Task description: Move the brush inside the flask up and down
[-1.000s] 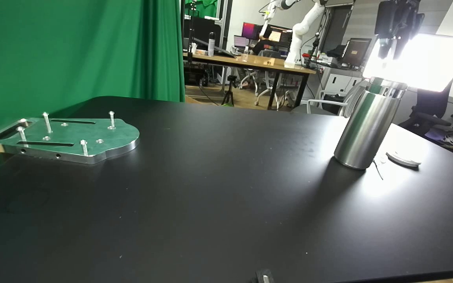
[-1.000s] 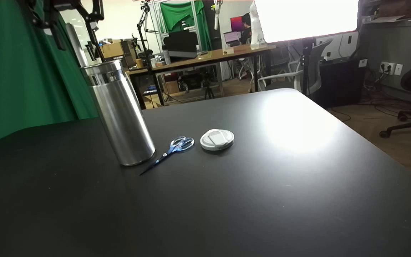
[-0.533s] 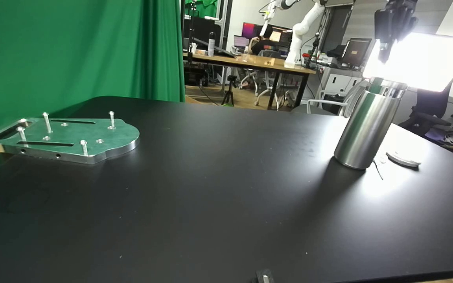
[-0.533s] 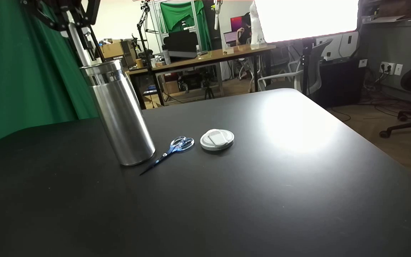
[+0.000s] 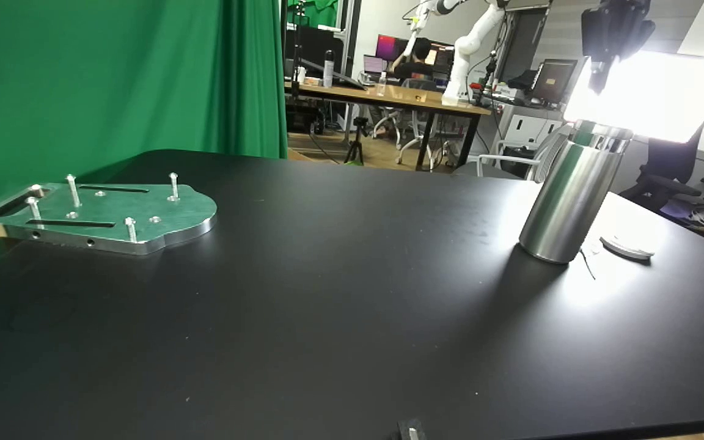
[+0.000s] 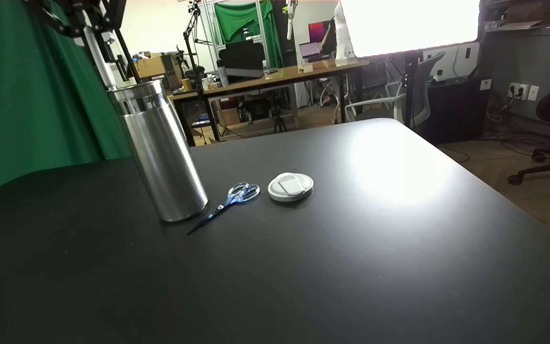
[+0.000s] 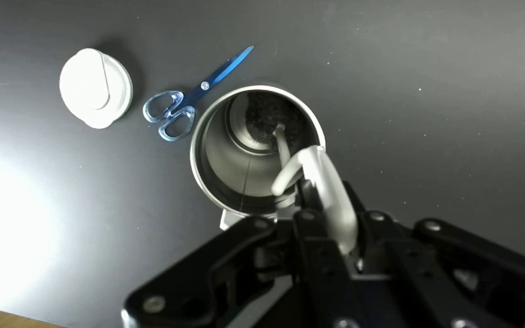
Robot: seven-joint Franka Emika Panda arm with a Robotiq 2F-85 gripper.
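While the brush (image 6: 97,55) stood head-down inside the flask (image 6: 160,153), your gripper (image 7: 330,200) was clamped on its handle, above the rim and apart from it. That was the change that counted: a second earlier the jaws were spread to either side of the handle, and by half a second earlier they had come together on it. Since then the handle's upper end had shifted slightly up and to the left in an exterior view, so you had probably begun to draw or tip it, though which of the two you could not tell. Down in the flask, the dark bristles (image 7: 267,109) sat near the bottom, toward the right in the wrist view; whether they touched the floor was not clear. Your stroking looked barely begun, and the next move likely called for a straight pull along the flask's length, since a shaft leaning on the rim could drag it over. The flask itself had not moved on the table (image 6: 351,263). Just right of its base lay the scissors (image 6: 232,197), with the white lid (image 6: 290,187) farther right. Well apart, a metal plate (image 5: 107,208) with upright pegs sat at the left in an exterior view.
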